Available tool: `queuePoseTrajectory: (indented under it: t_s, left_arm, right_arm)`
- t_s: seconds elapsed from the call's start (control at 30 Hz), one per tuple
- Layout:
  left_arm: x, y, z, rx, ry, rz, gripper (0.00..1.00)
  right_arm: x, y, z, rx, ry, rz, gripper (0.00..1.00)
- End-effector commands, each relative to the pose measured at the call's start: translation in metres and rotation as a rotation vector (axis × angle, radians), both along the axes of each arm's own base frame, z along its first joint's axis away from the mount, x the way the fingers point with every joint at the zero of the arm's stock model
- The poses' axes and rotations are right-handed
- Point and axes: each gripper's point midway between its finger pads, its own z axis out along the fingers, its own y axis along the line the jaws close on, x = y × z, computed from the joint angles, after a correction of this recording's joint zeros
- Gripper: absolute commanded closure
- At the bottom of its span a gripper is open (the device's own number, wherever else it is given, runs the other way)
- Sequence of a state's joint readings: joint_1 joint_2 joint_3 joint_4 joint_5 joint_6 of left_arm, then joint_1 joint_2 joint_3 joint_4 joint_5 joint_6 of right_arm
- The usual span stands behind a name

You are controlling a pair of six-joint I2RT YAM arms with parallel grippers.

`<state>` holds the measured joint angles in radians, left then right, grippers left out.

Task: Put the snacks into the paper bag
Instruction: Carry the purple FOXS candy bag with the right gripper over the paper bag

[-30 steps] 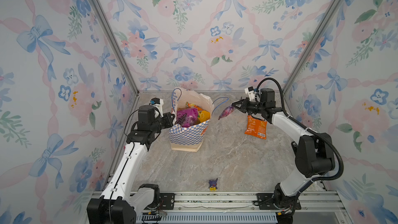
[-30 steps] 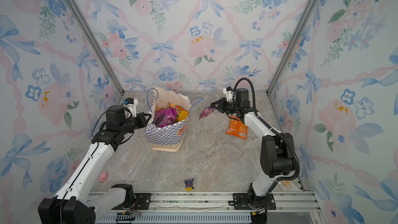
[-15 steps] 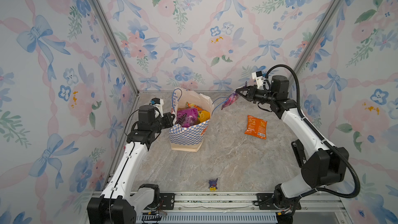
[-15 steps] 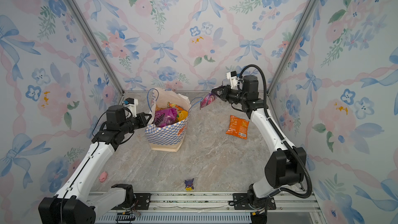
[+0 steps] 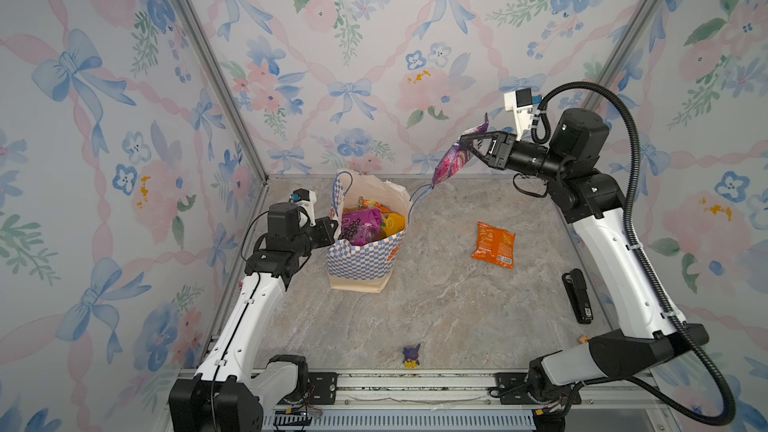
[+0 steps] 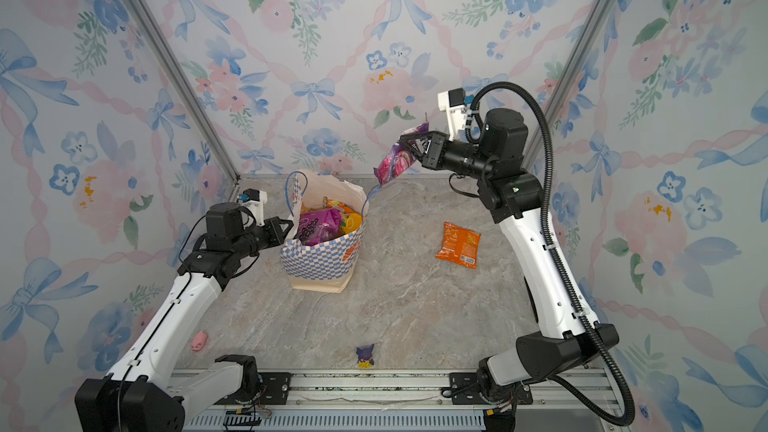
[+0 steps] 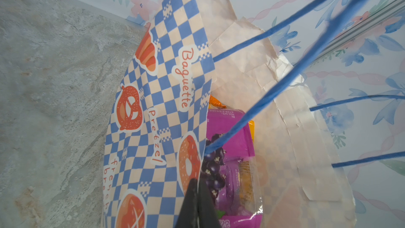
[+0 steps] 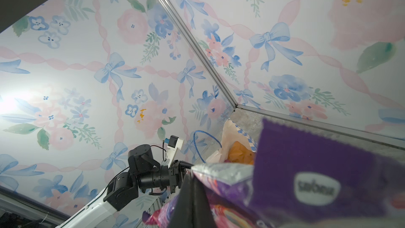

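The checkered paper bag [image 5: 360, 257] [image 6: 318, 259] stands upright at the back left of the table. My left gripper [image 5: 335, 228] [image 7: 197, 186] is shut on the rim of its near-left wall. Purple and yellow snacks [image 5: 362, 225] [image 7: 230, 148] lie inside. My right gripper [image 5: 468, 142] [image 6: 406, 138] [image 8: 194, 179] is shut on the top edge of a purple multicoloured packet [image 5: 451, 161] [image 6: 391, 164] [image 8: 306, 167]. That packet hangs high, to the right of the bag's mouth and just above a blue cord handle [image 5: 419, 194]. An orange packet [image 5: 494, 244] [image 6: 458, 248] lies flat on the table to the right.
A tiny purple-and-yellow figurine [image 5: 411, 356] stands near the front edge. A black oblong object [image 5: 577, 295] and a small wooden block [image 5: 584, 339] lie by the right arm's base. A small pink toy [image 6: 199, 339] lies beside the left arm. Floral walls enclose three sides.
My right gripper has risen and moved slightly right with the purple packet, which hangs higher than before. The left gripper and the bag have not moved.
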<state>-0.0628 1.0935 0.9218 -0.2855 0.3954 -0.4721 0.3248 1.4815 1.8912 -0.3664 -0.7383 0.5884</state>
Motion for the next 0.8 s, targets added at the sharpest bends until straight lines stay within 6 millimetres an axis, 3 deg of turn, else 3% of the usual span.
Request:
queuePoseTrajectory:
  t_s: [0.0, 0.13, 0.27, 0.5, 0.67, 0.77]
  left_arm:
    - [0.002, 0.001, -0.004, 0.012, 0.016, -0.013, 1.0]
    - [0.002, 0.0, -0.004, 0.013, 0.013, -0.017, 1.0]
    - [0.002, 0.0, -0.003, 0.011, 0.014, -0.019, 1.0]
    - [0.001, 0.0, -0.002, 0.012, 0.006, -0.02, 1.0]
    - [-0.001, 0.0, 0.0, 0.008, 0.003, -0.019, 1.0]
    - [0.0, 0.0, -0.003, 0.008, 0.012, -0.013, 1.0]
  right_arm:
    - [-0.015, 0.018, 0.013, -0.032, -0.063, 0.028, 1.0]
    - [-0.028, 0.051, 0.018, -0.066, -0.085, 0.094, 1.0]
    - [-0.026, 0.081, 0.008, -0.074, -0.063, 0.156, 1.0]
    - [-0.002, 0.135, -0.043, -0.104, 0.039, 0.238, 1.0]
    - [0.01, 0.159, -0.07, -0.108, 0.089, 0.263, 1.0]
    - [0.025, 0.172, -0.098, -0.129, 0.129, 0.254, 1.0]
